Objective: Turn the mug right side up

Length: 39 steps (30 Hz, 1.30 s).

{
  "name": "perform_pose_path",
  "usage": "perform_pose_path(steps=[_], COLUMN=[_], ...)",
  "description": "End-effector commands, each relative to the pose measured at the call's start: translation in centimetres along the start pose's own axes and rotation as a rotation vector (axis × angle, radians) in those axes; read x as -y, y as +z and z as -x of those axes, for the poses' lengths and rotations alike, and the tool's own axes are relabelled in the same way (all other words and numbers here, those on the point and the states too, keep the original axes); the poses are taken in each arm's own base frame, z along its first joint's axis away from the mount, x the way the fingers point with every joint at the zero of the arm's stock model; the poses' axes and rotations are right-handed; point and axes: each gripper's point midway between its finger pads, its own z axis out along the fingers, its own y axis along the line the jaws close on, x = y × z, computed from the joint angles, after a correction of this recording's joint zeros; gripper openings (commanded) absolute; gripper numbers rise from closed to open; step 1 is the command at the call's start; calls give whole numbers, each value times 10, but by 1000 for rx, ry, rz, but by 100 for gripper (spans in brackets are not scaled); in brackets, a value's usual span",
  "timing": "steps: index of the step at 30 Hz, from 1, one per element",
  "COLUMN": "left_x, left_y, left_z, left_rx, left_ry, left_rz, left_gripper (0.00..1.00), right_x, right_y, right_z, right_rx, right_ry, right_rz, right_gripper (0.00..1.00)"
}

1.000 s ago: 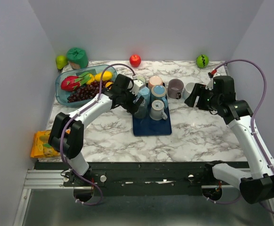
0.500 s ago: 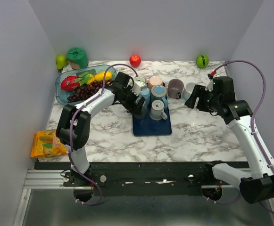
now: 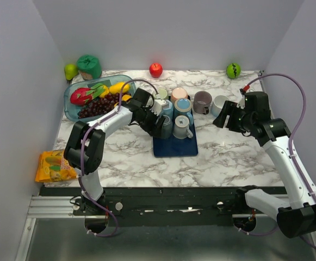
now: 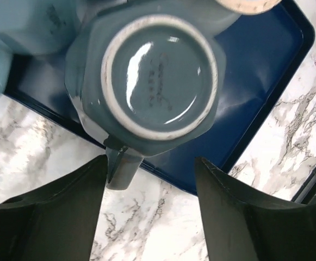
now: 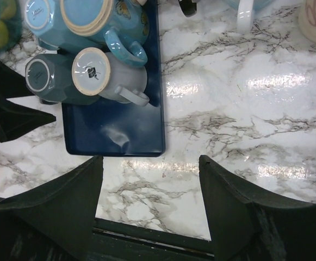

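Grey mug [image 4: 160, 81] is sitting base-up on the navy tray [image 4: 255, 109], midway along the left edge | left gripper [image 4: 149, 163] is hovering, jaws apart either side of the handle [image 4: 121, 167] | right gripper [image 5: 149, 160] is hanging over the marble table [image 5: 245, 125], jaws spread.

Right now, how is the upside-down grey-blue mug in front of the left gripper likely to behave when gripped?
The grey-blue mug looks like glazed ceramic: probably rigid, fairly heavy, and breakable if dropped. Its glossy faceted walls may slip between the fingers. Resting on its rim on the tray beside other mugs, it seems stable, but its handle could snag.
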Motion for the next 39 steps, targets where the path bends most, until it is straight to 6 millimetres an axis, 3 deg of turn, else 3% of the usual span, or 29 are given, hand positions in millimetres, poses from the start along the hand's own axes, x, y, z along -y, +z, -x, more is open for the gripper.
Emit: perform_pose_path(steps=[1, 5, 11, 16, 33, 36, 39], left_x=[5, 4, 0, -1, -8, -7, -7], left_y=[-3, -4, -10, -2, 8, 8, 9], left_z=[-2, 0, 16, 13, 10, 10, 11], left_rx=[34, 71, 136, 102, 22, 22, 19], left_ry=[-20, -34, -1, 17, 70, 76, 80], left_rz=[73, 138, 262, 288, 335, 338, 344], left_gripper=[67, 62, 70, 69, 35, 24, 6], right_x=[3, 4, 6, 9, 12, 13, 13], right_y=[0, 0, -1, -2, -7, -7, -7], right_z=[-6, -9, -13, -17, -18, -18, -19], right_rx=[2, 2, 4, 6, 19, 19, 16], right_ry=[11, 13, 14, 15, 15, 16, 15], right_rz=[-8, -9, -10, -17, -32, -35, -33], right_gripper=[78, 78, 78, 78, 77, 77, 77])
